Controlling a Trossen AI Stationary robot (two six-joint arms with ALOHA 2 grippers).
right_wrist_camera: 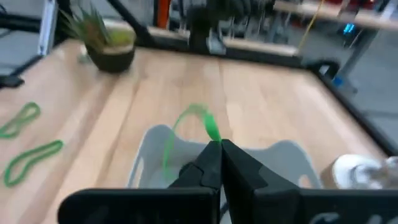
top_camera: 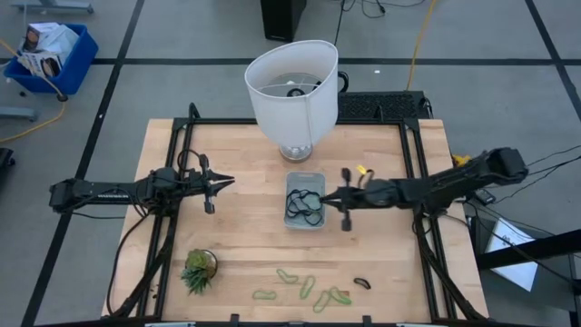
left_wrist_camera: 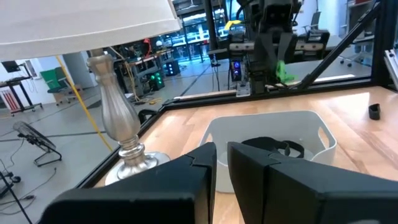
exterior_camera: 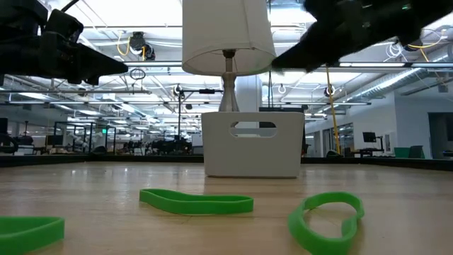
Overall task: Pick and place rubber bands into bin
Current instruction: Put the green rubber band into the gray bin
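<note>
The pale bin (top_camera: pixel 305 201) stands mid-table with large dark rubber bands (top_camera: pixel 303 207) lying in it; it also shows in the low view (exterior_camera: pixel 253 152) and the left wrist view (left_wrist_camera: pixel 311 127). My right gripper (top_camera: pixel 325 195) is at the bin's right rim, shut on a light green rubber band (right_wrist_camera: pixel 198 121). My left gripper (top_camera: pixel 231 182) is slightly open and empty, left of the bin, above the table. Several green bands (top_camera: pixel 307 286) and one small dark band (top_camera: pixel 362 283) lie flat near the front edge. My right gripper pinches the green band at one spot on its loop (right_wrist_camera: pixel 214 138) between its two fingertips. It comes from the table's right. The rest of the loop (right_wrist_camera: pixel 169 149) hangs free beyond the fingertips over the bin, slack and lifted clear; it also shows in the left wrist view (left_wrist_camera: pixel 283 70).
A white lampshade on a metal lamp base (top_camera: pixel 292 86) stands just behind the bin. A small potted plant (top_camera: pixel 198 270) sits at the front left. A blue crate (top_camera: pixel 50 54) is on the floor beyond the table's far left.
</note>
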